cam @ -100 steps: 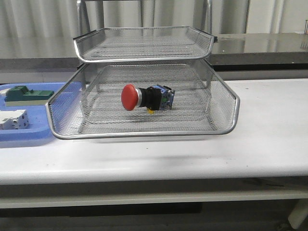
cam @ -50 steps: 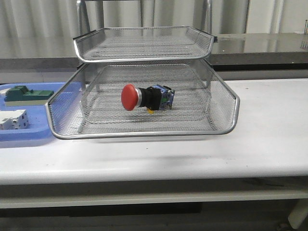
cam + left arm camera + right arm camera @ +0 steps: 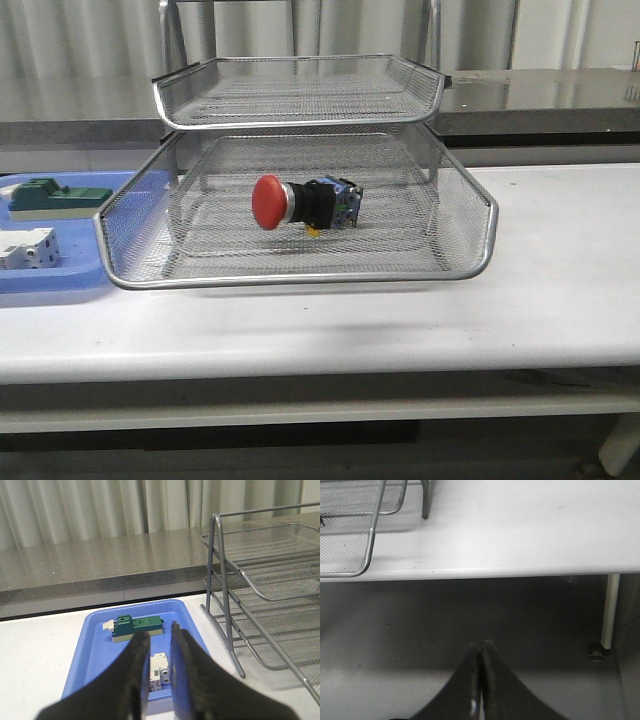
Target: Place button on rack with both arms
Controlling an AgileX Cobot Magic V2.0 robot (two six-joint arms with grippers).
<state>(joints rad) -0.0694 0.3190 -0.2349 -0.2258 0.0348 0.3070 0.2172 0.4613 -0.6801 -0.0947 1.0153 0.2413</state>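
The button point(image 3: 300, 203), with its red cap, silver collar and black body, lies on its side in the middle of the rack's point(image 3: 300, 282) lower wide mesh tier, cap toward the left. Neither arm shows in the front view. My left gripper point(image 3: 160, 632) hovers in front of the blue tray, left of the rack's frame point(image 3: 227, 625); its fingers stand a little apart with nothing between them. My right gripper point(image 3: 481, 645) is shut and empty, held higher than the table top. A corner of the rack point(image 3: 372, 535) shows in the right wrist view.
A blue plastic tray point(image 3: 60, 285) left of the rack holds a green block point(image 3: 50, 197) and a white block point(image 3: 25, 247); all three also show in the left wrist view: tray point(image 3: 87, 645), green block point(image 3: 135, 626), white block point(image 3: 159, 667). A table leg point(image 3: 607, 610) stands at the right.
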